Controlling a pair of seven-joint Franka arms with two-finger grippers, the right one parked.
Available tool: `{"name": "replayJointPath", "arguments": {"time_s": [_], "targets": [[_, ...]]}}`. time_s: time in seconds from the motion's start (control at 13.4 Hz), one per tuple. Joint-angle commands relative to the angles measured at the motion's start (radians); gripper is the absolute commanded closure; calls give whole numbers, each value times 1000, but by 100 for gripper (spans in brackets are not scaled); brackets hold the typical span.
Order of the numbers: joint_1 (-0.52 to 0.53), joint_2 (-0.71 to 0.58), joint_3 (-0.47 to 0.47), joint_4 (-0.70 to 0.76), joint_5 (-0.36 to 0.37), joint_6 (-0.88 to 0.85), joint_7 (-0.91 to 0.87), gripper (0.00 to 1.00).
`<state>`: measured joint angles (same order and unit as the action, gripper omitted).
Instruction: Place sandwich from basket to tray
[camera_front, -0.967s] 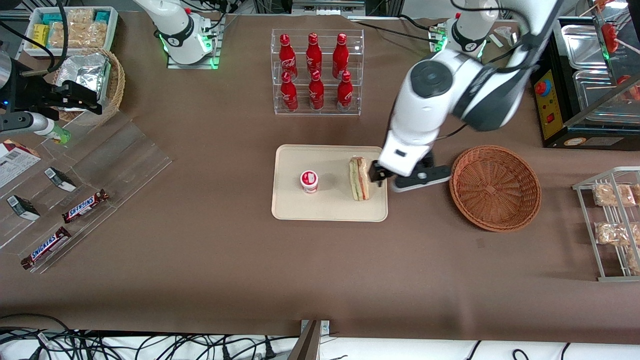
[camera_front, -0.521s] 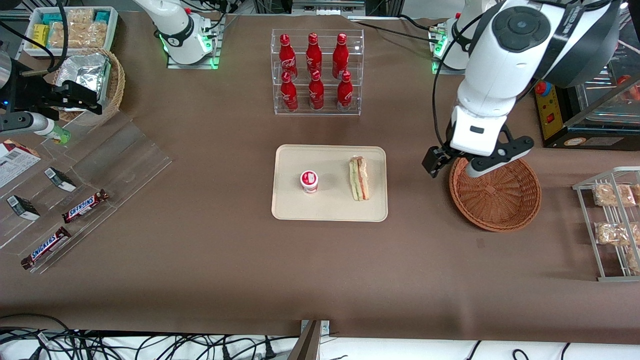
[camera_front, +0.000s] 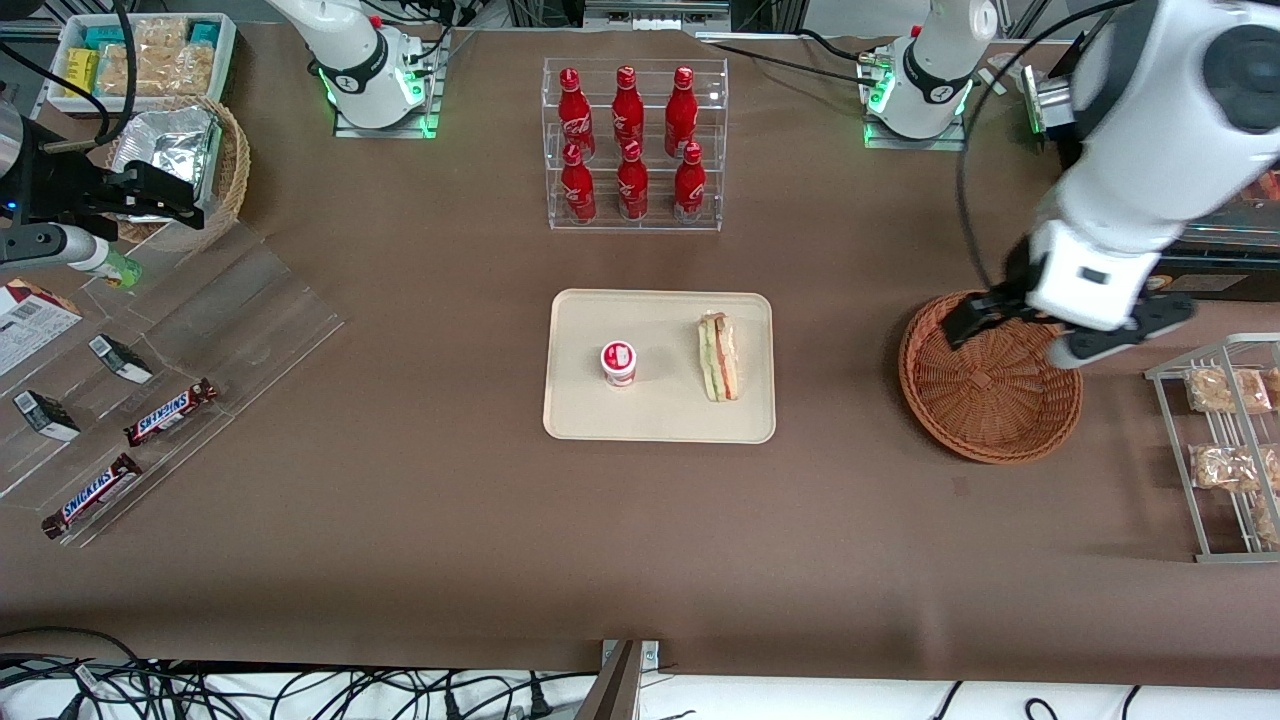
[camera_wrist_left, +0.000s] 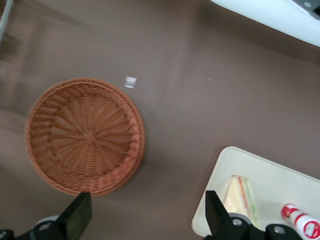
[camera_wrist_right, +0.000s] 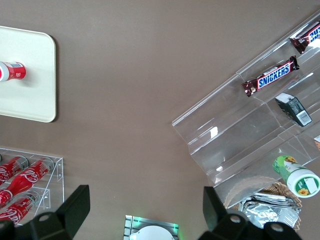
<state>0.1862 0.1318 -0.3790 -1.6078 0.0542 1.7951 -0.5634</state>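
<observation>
Sandwich (camera_front: 719, 357) now on tray (camera_front: 580, 415); gripper (camera_front: 1015, 335) has retreated above basket (camera_front: 990, 415), fingers wide, empty; task looks done.

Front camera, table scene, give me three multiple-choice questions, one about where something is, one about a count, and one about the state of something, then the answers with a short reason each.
1. Where is the sandwich?
A. In the basket
B. On the tray
C. On the bare tablecloth

2. How many red bottles stand in the clear rack?
A. Four
B. Six
C. Eight

3. What state is the gripper in?
A. Open and holding nothing, above the basket
B. Shut on the sandwich
C. Shut on the small cup

Answers:
1. B: the sandwich lies on the cream tray, beside a small red-and-white cup.
2. B: two rows of three bottles.
3. A: the wrist camera shows both fingers spread with nothing between them, and the basket is empty.
</observation>
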Motion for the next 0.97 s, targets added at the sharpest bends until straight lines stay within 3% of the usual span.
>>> {"name": "replayJointPath", "arguments": {"time_s": [0.0,0.45,0.74,0.89], "targets": [[-4,-76,113,-17,-69,-78,231,0],[-20,-104,204,-8,-66,-155,644,0],[-33,-104,192,-9,-2,-175,678,0],[-33,-106,192,-8,-4,-175,678,0]]}}
